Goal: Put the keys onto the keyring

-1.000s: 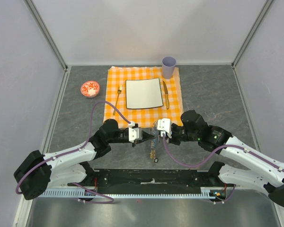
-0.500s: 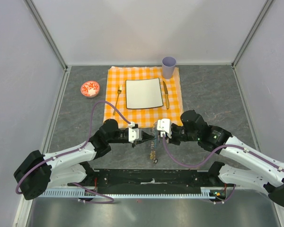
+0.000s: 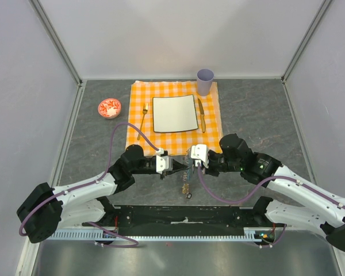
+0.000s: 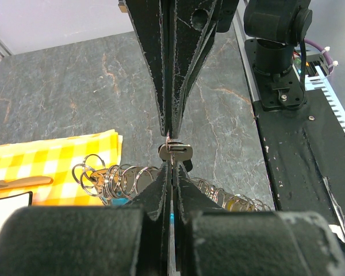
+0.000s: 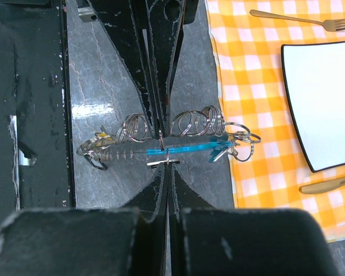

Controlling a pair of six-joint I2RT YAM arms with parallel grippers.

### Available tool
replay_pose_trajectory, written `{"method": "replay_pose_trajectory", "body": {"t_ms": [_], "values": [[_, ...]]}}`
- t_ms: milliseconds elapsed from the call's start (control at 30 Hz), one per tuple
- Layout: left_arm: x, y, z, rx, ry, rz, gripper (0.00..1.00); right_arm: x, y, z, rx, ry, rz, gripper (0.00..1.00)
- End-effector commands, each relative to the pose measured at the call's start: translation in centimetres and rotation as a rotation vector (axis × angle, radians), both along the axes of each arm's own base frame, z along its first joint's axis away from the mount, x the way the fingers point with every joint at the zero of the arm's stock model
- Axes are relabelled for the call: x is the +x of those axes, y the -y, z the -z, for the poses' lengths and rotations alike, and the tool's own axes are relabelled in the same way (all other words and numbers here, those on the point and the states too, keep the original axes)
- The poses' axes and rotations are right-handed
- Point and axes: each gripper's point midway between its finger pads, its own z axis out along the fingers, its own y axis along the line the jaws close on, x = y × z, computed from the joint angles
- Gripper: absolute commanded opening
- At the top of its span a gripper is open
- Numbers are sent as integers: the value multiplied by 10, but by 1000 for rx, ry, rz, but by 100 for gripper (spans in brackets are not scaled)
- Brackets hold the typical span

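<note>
My two grippers meet tip to tip just in front of the orange cloth. The left gripper is shut on a thin wire loop of the keyring. The right gripper is shut, with a small silvery key right at its tips. A thin ring runs through the key's head. Just under the tips runs the keyring's turquoise tag, with a row of silvery rings and a short chain trailing towards the arm bases. I see no other keys.
On the orange checked cloth behind the grippers lie a white square plate, a gold fork and a gold knife. A lilac cup stands at its far corner and a red-and-white bowl to its left. The black base rail lies close in front of the grippers.
</note>
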Motion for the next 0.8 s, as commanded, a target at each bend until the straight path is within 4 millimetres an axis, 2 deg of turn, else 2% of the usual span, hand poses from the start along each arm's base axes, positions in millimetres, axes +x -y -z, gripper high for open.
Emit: {"method": "replay_pose_trajectory", "body": {"t_ms": [0, 767], "values": [[5, 5, -31, -78, 91, 5, 2, 0, -5, -22, 53, 42, -19, 0], [3, 6, -32, -81, 85, 12, 2, -5, -8, -20, 56, 21, -46, 0]]}}
